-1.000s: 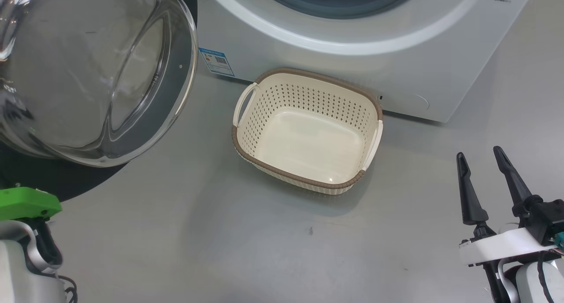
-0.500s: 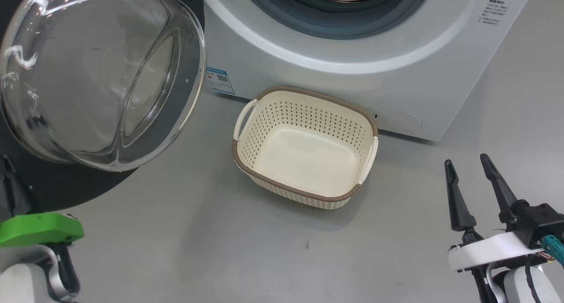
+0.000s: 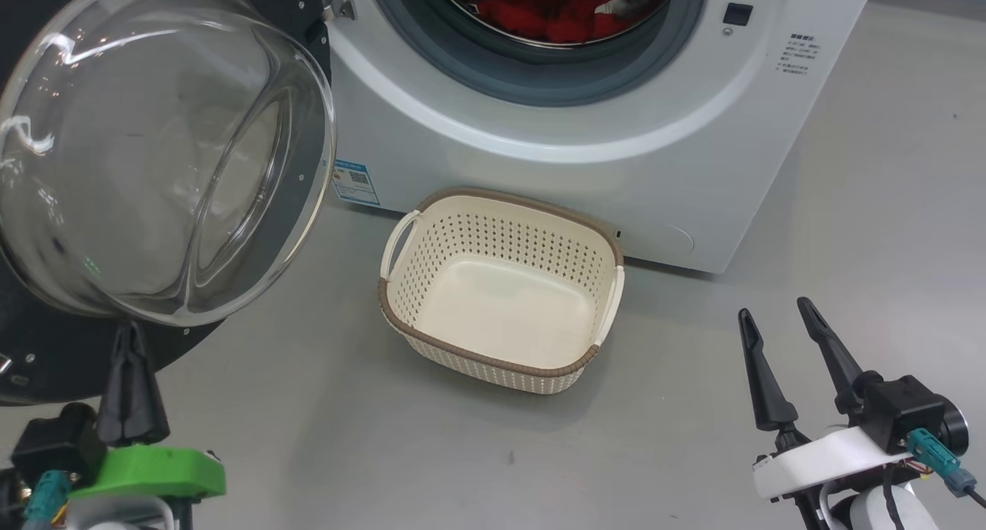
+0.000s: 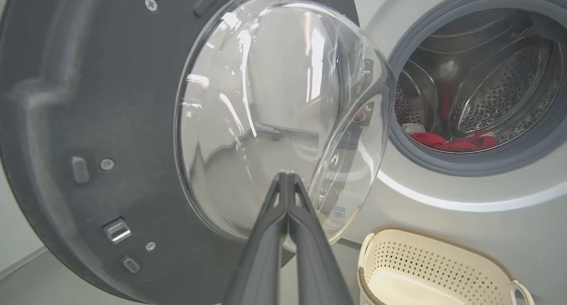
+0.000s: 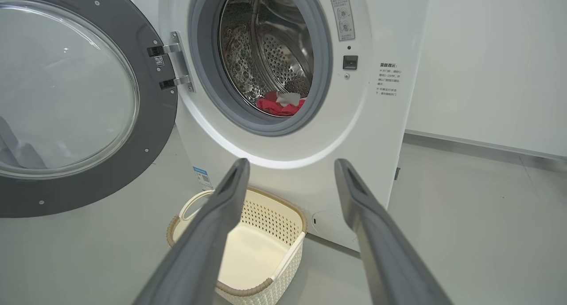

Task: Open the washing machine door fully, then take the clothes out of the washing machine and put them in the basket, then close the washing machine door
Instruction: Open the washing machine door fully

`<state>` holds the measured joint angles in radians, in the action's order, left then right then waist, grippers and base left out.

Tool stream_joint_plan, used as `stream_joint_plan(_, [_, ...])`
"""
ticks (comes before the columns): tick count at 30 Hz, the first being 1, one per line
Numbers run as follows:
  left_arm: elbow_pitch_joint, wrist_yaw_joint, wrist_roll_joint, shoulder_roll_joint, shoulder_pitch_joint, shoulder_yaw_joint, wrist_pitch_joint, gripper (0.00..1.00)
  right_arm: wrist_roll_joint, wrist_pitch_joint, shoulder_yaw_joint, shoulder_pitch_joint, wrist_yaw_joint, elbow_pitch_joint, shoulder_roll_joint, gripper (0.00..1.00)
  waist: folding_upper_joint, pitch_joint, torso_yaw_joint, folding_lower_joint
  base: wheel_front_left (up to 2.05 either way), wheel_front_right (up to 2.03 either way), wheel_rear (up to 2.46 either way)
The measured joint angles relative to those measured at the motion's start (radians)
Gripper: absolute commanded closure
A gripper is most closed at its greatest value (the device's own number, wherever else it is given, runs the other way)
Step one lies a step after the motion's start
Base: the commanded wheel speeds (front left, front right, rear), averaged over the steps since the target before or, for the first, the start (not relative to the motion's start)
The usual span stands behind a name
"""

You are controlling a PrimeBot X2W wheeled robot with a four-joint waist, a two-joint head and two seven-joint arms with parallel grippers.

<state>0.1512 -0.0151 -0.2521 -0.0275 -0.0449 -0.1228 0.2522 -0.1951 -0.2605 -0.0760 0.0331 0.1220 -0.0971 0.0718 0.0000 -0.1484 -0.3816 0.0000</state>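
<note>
- Washing machine door (image 3: pixel 154 168) stands swung wide open on its hinge, left of the washing machine (image 3: pixel 539 168), with its glass bowl bulging outward.
- Red clothes (image 3: pixel 555 14) with white trim lie low in the drum.
- The basket (image 3: pixel 477 358) sits empty on the grey floor, just before the machine's front, below the drum opening.
- The left gripper (image 3: pixel 131 337) has its 2 fingers pressed together on nothing, tips near the bowl's lower edge.
- The right gripper (image 3: pixel 774 309) has its 2 fingers spread wide and empty, well right of the basket.
</note>
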Motion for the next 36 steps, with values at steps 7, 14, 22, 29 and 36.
stream_joint_plan(7, [-0.034, -0.044, 0.009, -0.001, 0.041, 0.096, 0.000, 0.35, -0.006, 0.000, 0.001, 0.022, 0.000, -0.005, -0.008, 0.00, 0.0000, 0.027, 0.039, 0.0000, 0.00, 0.00, 0.00])
stream_joint_plan(14, [-0.051, -0.048, -0.008, -0.004, 0.080, 0.159, 0.000, 0.00, -0.007, 0.000, -0.012, 0.022, 0.000, -0.004, -0.013, 0.00, 0.0000, 0.047, 0.086, 0.0000, 0.00, 0.00, 0.00])
stream_joint_plan(22, [-0.048, -0.052, -0.008, -0.007, 0.113, 0.237, 0.000, 0.00, -0.007, 0.000, -0.005, 0.023, 0.000, -0.002, -0.018, 0.00, 0.0000, 0.060, 0.153, 0.0000, 0.00, 0.00, 0.00])
stream_joint_plan(29, [-0.046, -0.050, -0.007, -0.010, 0.113, 0.265, 0.000, 0.00, -0.005, 0.000, -0.006, 0.034, 0.000, -0.002, -0.023, 0.00, 0.0000, 0.066, 0.207, 0.0000, 0.00, 0.00, 0.00])
stream_joint_plan(36, [-0.035, -0.033, -0.026, -0.011, 0.113, 0.294, 0.000, 0.00, -0.005, 0.000, -0.006, 0.042, 0.000, 0.000, -0.026, 0.00, 0.0000, 0.071, 0.270, 0.0000, 0.00, 0.00, 0.00])
